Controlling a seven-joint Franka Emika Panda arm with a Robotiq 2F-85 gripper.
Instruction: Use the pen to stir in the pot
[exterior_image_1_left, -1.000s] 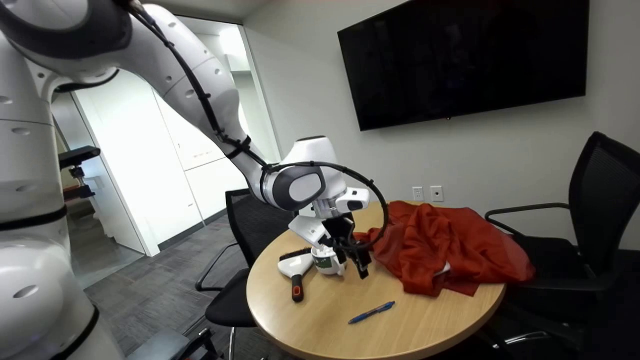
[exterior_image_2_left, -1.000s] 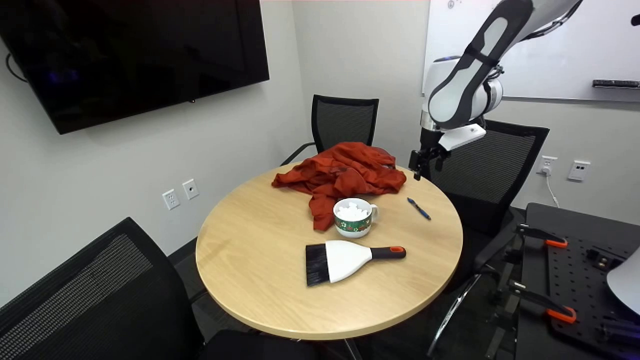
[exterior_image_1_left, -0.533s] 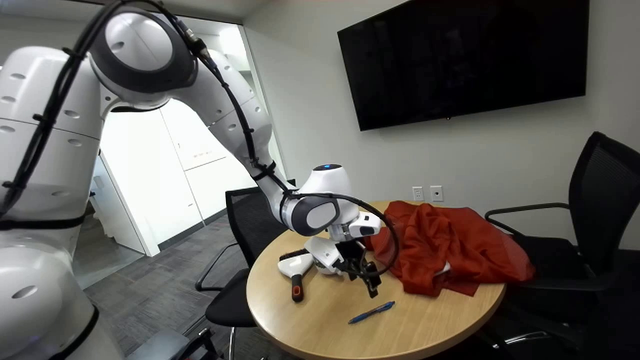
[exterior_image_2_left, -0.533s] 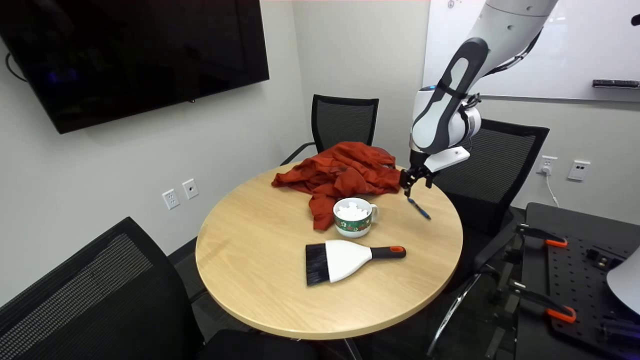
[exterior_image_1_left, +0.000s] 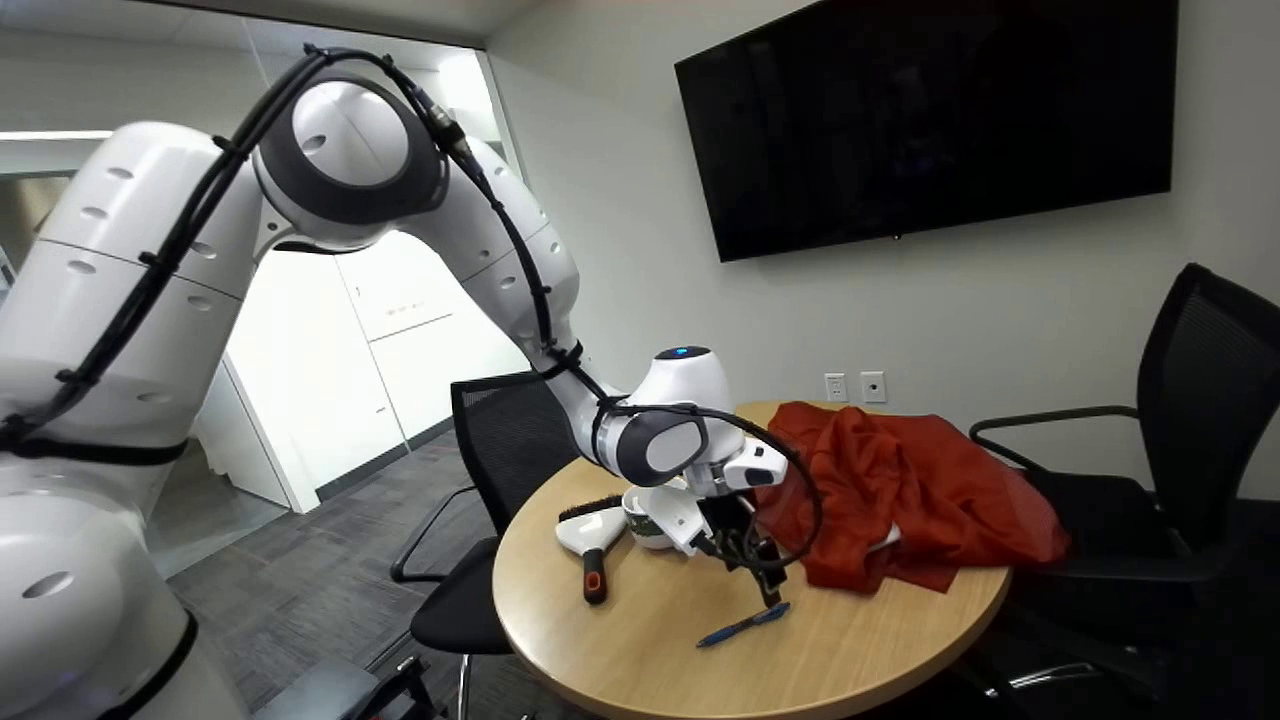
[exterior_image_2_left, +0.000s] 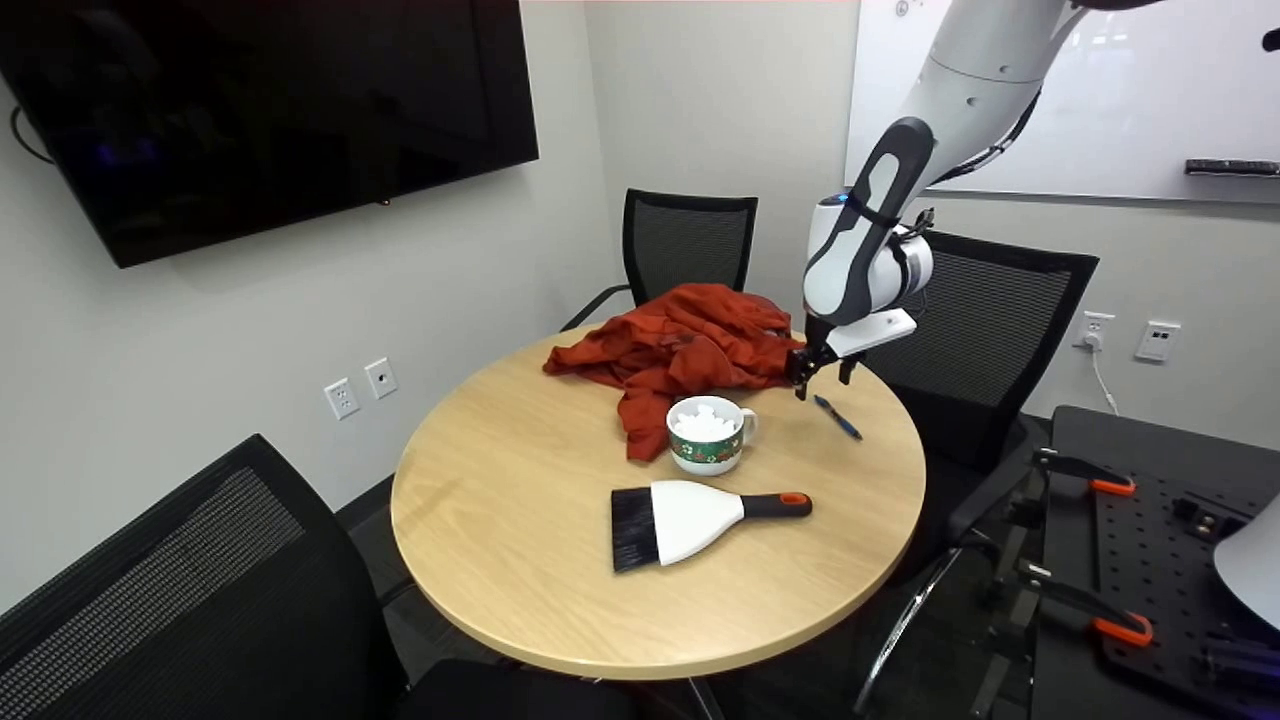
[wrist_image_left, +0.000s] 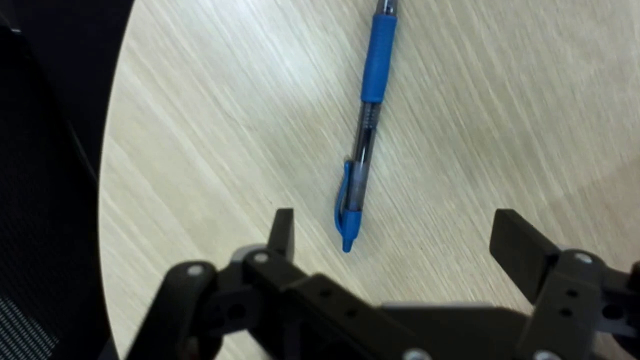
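Observation:
The pen (wrist_image_left: 366, 134) is blue with a clear dark barrel and lies flat on the table; it shows in both exterior views (exterior_image_1_left: 742, 625) (exterior_image_2_left: 838, 418). My gripper (wrist_image_left: 393, 216) is open and empty above the table. In the wrist view the pen's clip end lies between the two fingers, nearer the left finger. In both exterior views the gripper (exterior_image_1_left: 738, 572) (exterior_image_2_left: 823, 380) hangs close over the pen's clip end. The pot (exterior_image_2_left: 706, 453) is a white cup with a green patterned band, a handle and white pieces inside; in an exterior view it (exterior_image_1_left: 645, 528) is partly hidden by the gripper.
A red cloth (exterior_image_2_left: 690, 345) lies crumpled beside the pot, with a bit of something white (exterior_image_1_left: 886, 538) showing at it. A black-and-white brush (exterior_image_2_left: 695, 520) lies near the pot. The round table's edge (wrist_image_left: 102, 165) is close to the pen. Black chairs (exterior_image_2_left: 985, 330) stand around.
The gripper has come down and across toward the pen, moving right in an exterior view and left in an exterior view. Pen, pot, brush and cloth have stayed put.

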